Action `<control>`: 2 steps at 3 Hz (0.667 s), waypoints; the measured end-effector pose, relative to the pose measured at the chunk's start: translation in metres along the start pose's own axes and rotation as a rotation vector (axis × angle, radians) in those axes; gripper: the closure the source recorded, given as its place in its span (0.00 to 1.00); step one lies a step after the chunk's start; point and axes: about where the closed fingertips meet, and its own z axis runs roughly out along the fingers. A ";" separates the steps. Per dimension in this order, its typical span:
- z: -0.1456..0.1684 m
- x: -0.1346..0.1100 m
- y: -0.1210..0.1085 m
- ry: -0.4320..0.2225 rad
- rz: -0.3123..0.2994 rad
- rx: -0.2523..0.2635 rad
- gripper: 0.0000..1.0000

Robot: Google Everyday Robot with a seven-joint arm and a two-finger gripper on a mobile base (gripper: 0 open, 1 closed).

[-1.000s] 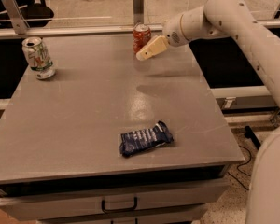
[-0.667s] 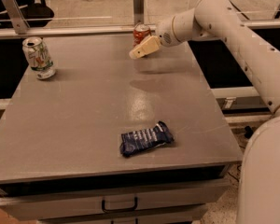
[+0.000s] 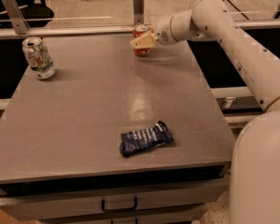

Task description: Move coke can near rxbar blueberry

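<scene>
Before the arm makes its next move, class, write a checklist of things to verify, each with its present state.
1. Gripper at the coke can, by the far edge of the table: ok.
2. Can upright: ok.
3. Rxbar lying flat near the front edge, uncovered: ok.
4. Nothing standing between can and bar: ok.
5. Green-white can at the far left, off that path: ok.
6. Can near bar: not ok, they sit far apart.
</scene>
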 end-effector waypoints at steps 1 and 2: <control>-0.005 -0.005 -0.003 -0.029 0.007 0.002 0.64; -0.019 -0.016 0.001 -0.072 0.001 -0.036 0.87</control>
